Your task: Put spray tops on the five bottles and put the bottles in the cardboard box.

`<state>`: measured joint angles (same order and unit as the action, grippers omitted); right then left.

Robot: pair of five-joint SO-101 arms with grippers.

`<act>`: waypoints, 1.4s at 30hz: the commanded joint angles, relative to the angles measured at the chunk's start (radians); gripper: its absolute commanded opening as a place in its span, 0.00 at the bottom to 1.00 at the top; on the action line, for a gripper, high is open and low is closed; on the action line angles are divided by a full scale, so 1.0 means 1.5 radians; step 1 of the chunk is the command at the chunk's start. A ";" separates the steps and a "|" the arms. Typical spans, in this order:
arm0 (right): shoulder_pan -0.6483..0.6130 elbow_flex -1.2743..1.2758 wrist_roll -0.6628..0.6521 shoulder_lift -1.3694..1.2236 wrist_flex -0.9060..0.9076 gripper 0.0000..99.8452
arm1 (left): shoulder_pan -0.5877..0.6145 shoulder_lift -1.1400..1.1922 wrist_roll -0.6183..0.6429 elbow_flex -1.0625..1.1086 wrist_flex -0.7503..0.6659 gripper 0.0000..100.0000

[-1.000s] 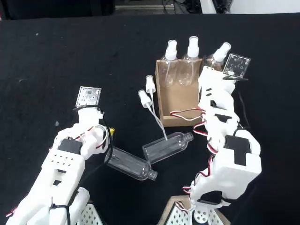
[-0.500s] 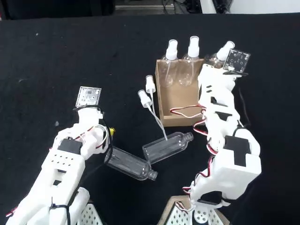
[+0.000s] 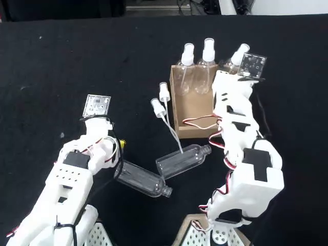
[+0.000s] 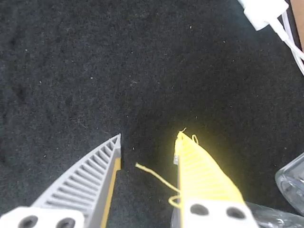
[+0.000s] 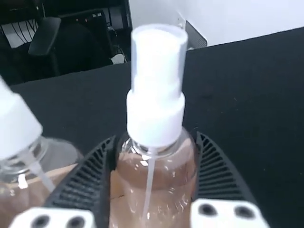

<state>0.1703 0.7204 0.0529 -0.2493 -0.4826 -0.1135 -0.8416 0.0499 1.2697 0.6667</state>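
1. While the right gripper (image 5: 154,159) is part open around a capped bottle (image 5: 156,183) at the upper-right corner of the cardboard box (image 3: 177,105), the main risk is a bad nudge. The bottle looks tilted, w/ its spray top (image 3: 240,54) leaning out past the far rim. Nudged like this, it could tip onto the cloth or knock the 2 capped bottles (image 3: 185,77) standing inside.
2. The right arm lies along the box's right wall, so a sideways swing could shove the box.
3. The left gripper (image 4: 149,137) is spread, holding nothing, over bare cloth at lower left. 2 uncapped bottles (image 3: 182,160) lie at lower centre and could roll if nudged. 2 loose spray tops (image 3: 164,92) lie just left of the box, and their thin tubes could snag.
4. The right wrist view gives the finger placement: fingers (image 5: 90,183) on both sides of the body, below the neck. The high view gives layout & count: 3 capped, 2 to go. Whether that bottle's base is inside the box, can't tell.
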 commanded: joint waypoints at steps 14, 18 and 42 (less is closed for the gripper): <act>-0.010 0.011 -0.010 0.031 0.005 0.24 | 0.006 -0.013 -0.004 -0.027 -0.002 0.18; -0.011 0.037 -0.010 0.057 0.002 0.26 | 0.006 -0.013 -0.004 -0.027 -0.002 0.18; -0.011 0.097 -0.007 0.137 0.006 0.26 | 0.006 -0.013 -0.004 -0.027 -0.002 0.18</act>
<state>0.1672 0.8615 0.0453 -0.1312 -0.4795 -0.1135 -0.8416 0.0499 1.2697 0.6667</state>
